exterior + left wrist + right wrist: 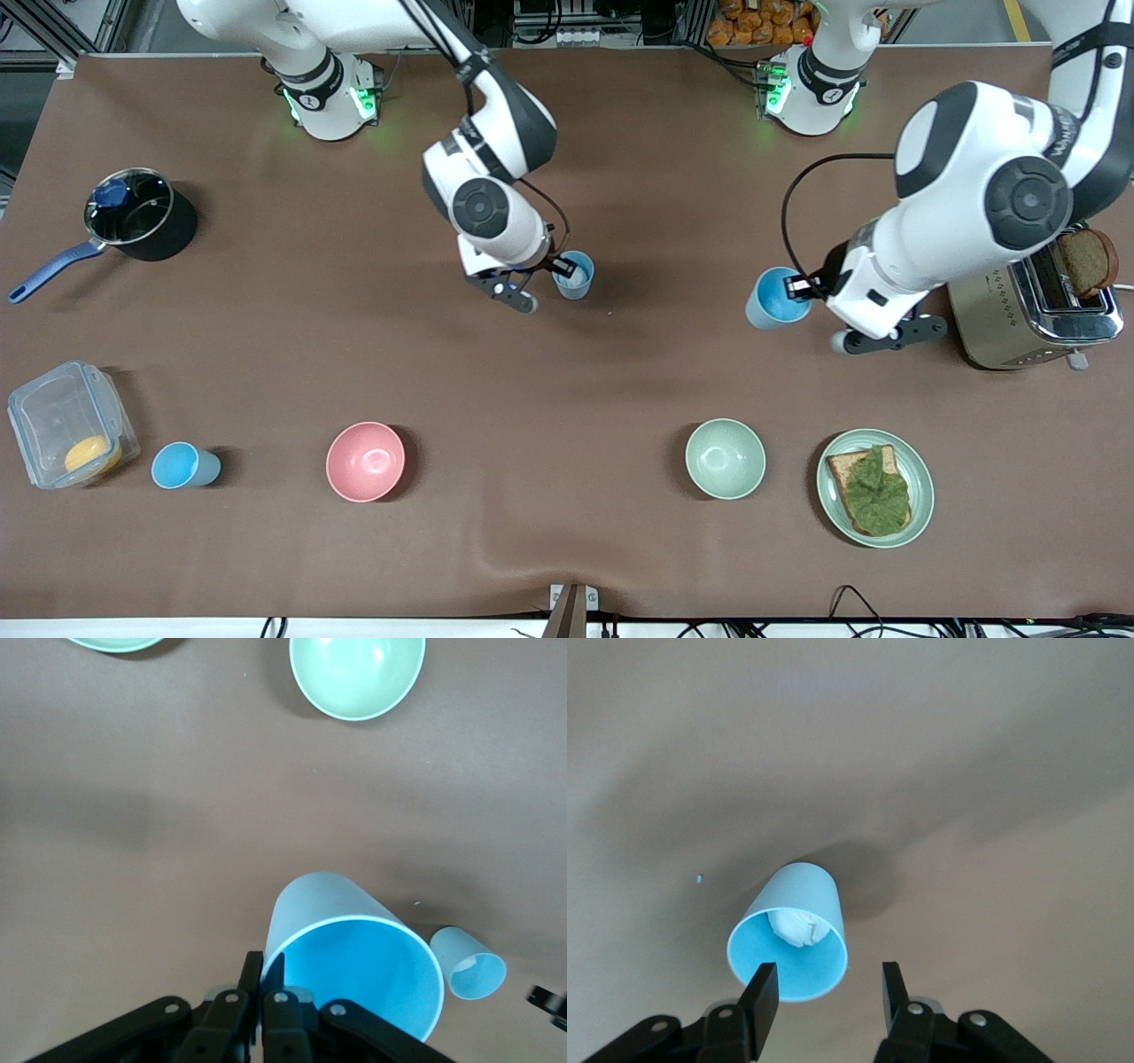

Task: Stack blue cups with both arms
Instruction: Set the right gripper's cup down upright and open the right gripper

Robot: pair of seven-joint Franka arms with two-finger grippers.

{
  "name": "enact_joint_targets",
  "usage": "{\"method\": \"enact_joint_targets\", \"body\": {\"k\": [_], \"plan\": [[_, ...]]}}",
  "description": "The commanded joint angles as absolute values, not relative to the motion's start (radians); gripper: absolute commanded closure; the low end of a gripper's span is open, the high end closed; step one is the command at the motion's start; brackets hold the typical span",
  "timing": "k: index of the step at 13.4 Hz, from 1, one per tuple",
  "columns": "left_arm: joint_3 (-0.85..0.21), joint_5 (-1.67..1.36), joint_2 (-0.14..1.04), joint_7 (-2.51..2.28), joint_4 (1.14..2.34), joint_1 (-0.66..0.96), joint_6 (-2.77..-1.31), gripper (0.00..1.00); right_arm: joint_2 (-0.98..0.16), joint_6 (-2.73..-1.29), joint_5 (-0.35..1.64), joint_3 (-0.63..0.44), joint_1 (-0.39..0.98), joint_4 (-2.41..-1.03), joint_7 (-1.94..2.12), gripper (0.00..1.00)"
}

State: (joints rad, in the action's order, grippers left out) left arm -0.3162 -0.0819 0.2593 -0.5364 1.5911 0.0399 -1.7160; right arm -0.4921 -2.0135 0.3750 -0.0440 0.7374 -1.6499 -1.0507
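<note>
My left gripper [803,285] is shut on the rim of a light-blue cup [776,299] with a bright blue inside, near the toaster; its fingers pinch the cup wall in the left wrist view [354,970]. That cup is off the table. A second blue cup [574,275], whitish inside [793,930], stands upright mid-table. My right gripper [556,265] is open just above it, and the cup sits toward one finger [760,997], not centred between the two. A third blue cup [184,466] stands near the front edge toward the right arm's end.
A pink bowl [365,461], a pale green bowl [725,458] and a green plate [923,483] with topped toast lie near the front edge. A toaster [1019,310] holding bread stands by the left arm. A blue-handled pot [133,217] and a clear container [66,425] are at the right arm's end.
</note>
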Motion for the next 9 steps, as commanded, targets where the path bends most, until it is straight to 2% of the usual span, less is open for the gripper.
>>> {"method": "enact_joint_targets", "body": {"k": [1,3,7,9], "plan": [[-0.314,-0.106,0.268,-0.629,1.591,0.095,-1.741,1.00,-0.433,-1.910,0.383,-0.034,0.652,-1.629,-0.948,0.39],[-0.314,-0.103,0.276,-0.707,1.595,0.147,-1.772,1.00,-0.390,-1.837,0.359,-0.035,0.597,-1.631,-0.846,0.31],[-0.314,-0.094,0.301,-0.837,1.618,0.225,-1.839,1.00,-0.287,-1.731,0.264,-0.037,0.497,-1.637,-0.649,0.04],[-0.314,-0.094,0.310,-0.905,1.631,0.274,-1.879,1.00,-0.233,-1.694,0.232,-0.037,0.434,-1.650,-0.566,0.00]]}}
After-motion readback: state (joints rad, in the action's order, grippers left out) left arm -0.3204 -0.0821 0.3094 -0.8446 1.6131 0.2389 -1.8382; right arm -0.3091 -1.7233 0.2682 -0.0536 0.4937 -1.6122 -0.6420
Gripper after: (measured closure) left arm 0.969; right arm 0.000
